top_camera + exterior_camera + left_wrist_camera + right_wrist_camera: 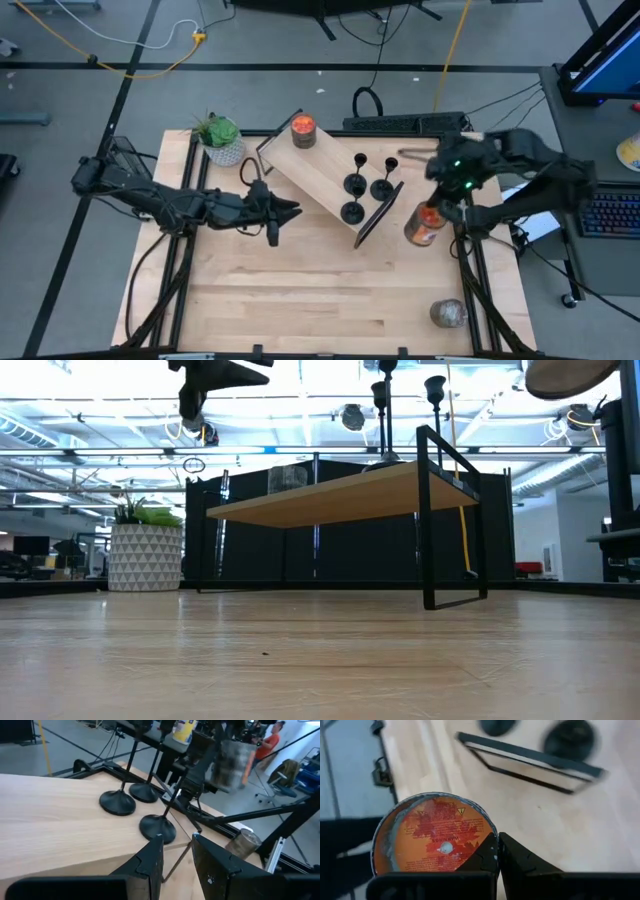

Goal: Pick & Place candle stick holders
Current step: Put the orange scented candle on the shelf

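Three matte-black candle stick holders (355, 184) stand on their disc bases on a small wooden shelf (318, 172) with a black metal frame. They also show in the left wrist view (118, 802). My left gripper (293, 210) is open and empty, level with the shelf's near side and pointing at the nearest holder (157, 827). My right gripper (437, 208) is to the right of the shelf, shut on an orange-labelled jar candle (424, 226). My right gripper pinches the jar candle's rim (487, 845) between its two fingers, at the edge of the round orange label face. The jar is lifted clear of the table (565, 372) and hangs tilted below the gripper.
A second orange jar candle (302, 130) stands on the shelf's far end. A potted plant (220, 138) stands at the far left. A grey jar (448, 313) stands near the near right corner. The table's near half (300, 300) is bare wood.
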